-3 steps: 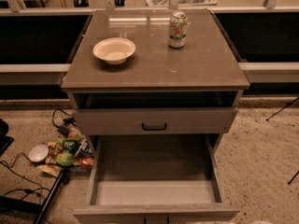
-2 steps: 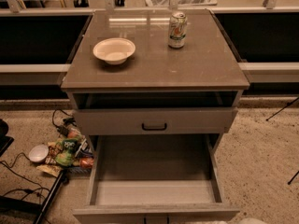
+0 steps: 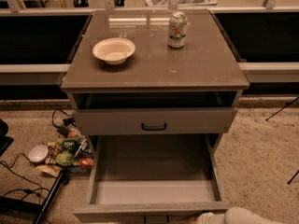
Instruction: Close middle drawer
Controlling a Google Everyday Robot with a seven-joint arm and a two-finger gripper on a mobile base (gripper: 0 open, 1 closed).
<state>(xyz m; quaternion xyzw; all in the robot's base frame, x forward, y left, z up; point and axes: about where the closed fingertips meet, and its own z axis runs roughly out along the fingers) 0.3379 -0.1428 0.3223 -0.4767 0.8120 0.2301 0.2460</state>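
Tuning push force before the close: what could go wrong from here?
1. The gripper is at the bottom edge, right of centre by the front of the middle drawer. An off-centre push may skew and jam the drawer.
2. The upper drawer stands slightly out, so the gripper could strike its front on the follow-through.
3. The upright can on top could tip if the drawer slams.

A white bowl (image 3: 114, 50) and a green-and-white can (image 3: 177, 30) stand apart on the counter (image 3: 196, 71). Snack packets (image 3: 65, 150) and a small white dish (image 3: 37, 153) lie on the floor beside it
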